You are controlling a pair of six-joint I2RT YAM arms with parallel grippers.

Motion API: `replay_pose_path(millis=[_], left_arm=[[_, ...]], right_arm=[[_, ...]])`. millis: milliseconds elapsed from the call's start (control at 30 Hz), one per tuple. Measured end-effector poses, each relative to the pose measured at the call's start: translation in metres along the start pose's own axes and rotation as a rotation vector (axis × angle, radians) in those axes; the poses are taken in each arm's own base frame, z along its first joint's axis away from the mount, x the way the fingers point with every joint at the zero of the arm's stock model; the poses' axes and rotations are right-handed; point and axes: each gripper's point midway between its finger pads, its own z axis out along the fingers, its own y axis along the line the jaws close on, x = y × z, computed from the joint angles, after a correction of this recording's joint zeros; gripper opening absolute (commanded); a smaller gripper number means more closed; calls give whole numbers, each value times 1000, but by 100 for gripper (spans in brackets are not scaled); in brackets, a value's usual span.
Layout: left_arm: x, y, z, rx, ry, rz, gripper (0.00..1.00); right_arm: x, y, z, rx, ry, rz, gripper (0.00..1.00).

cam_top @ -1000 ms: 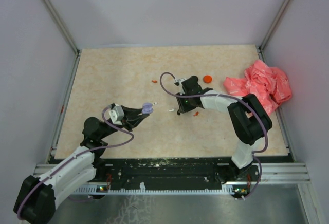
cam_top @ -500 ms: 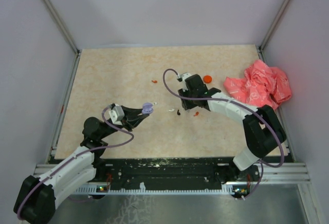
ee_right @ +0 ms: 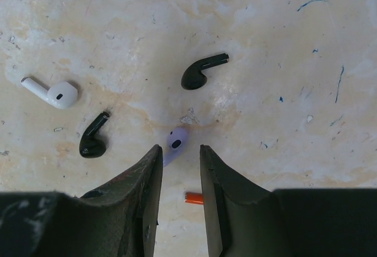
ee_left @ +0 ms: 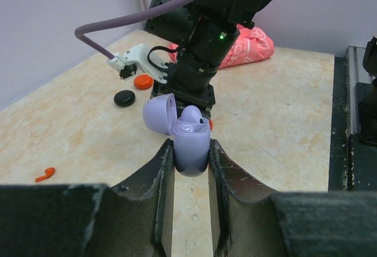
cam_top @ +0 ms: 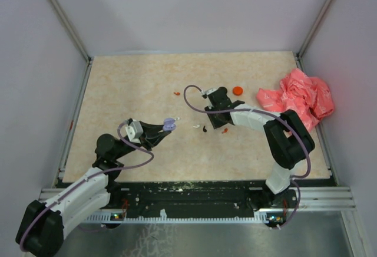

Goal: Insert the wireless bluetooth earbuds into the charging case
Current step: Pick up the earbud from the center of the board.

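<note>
Left fingers (ee_left: 165, 157) clenched on the open lilac charging case (ee_left: 192, 139); right fingers (ee_right: 152, 165) released over the earbuds (cam_top: 200, 128).
Near the table's (cam_top: 129, 86) middle lie a white earbud (ee_right: 56, 94), two black earbuds (ee_right: 202, 72) and a lilac earbud (ee_right: 175, 141), the last between the parted right tips, perhaps untouched.

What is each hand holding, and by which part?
Left hand clamps the open lilac charging case by its base's sides; right hand holds nothing.

The right end effector (ee_right: 178, 148) has shifted slightly to the right, uncovering what seems a black earbud (cam_top: 204, 129).
</note>
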Motion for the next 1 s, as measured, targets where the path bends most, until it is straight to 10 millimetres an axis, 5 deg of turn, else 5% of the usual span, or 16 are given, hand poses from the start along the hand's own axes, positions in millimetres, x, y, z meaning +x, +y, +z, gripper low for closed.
replay_pose_path(millis=[1000], left_arm=[[4,-1,0,7,13,-12,0]], right_arm=[[2,2,12,-10,17,-24,20]])
